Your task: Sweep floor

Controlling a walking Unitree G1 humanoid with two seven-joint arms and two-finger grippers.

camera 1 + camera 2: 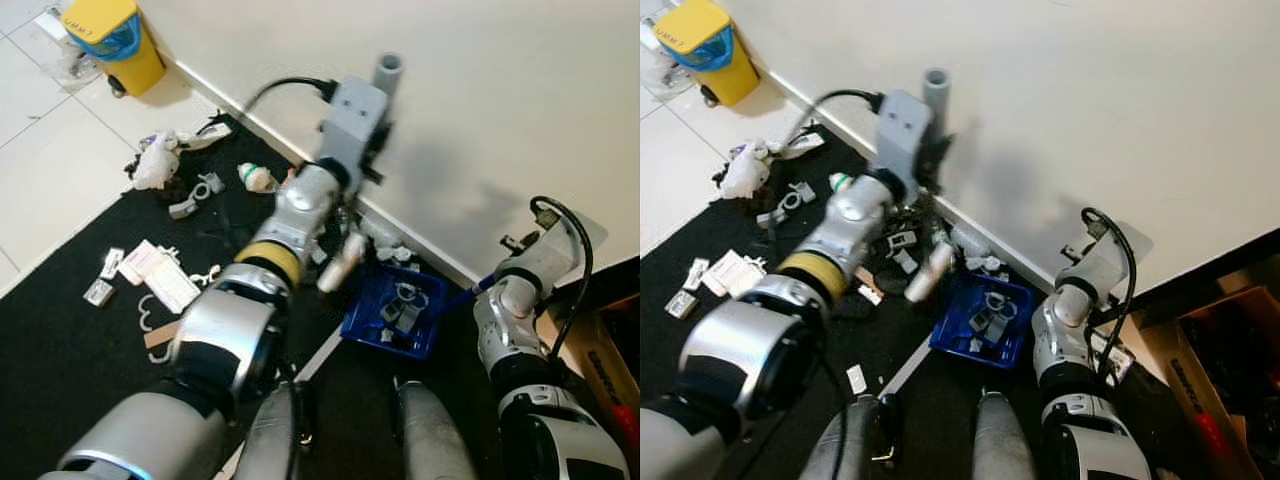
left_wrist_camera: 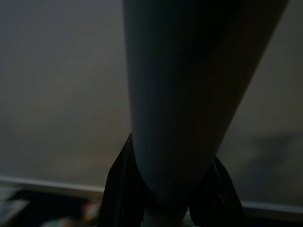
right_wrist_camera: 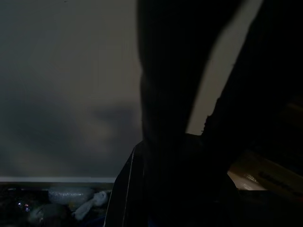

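While the litter point(image 1: 165, 285) lies scattered over the black mat point(image 1: 60, 350), the sweeping looks partly done, and the step in hand is to draw the loose pieces toward the pan. Farthest left, a yellow bin point(image 1: 112, 40) stands on the pale tiles near the wall, with crumpled paper point(image 1: 158, 160) and plastic scraps just inside the mat's edge. The left gripper point(image 2: 163, 187) is clamped on a grey broom handle point(image 1: 388, 70), a round tube rising upright beside the white wall point(image 1: 480, 110); its brush end is hidden behind the arm. Short, low strokes along the skirting, ending at the pan's lip, should serve best. The blue dustpan point(image 1: 395, 315) sits on the mat against the skirting, already holding several grey bits. At the right, the right gripper point(image 3: 165, 189) grasps what I judge to be the pan's dark handle; keeping it pressed flat would stop debris slipping underneath.
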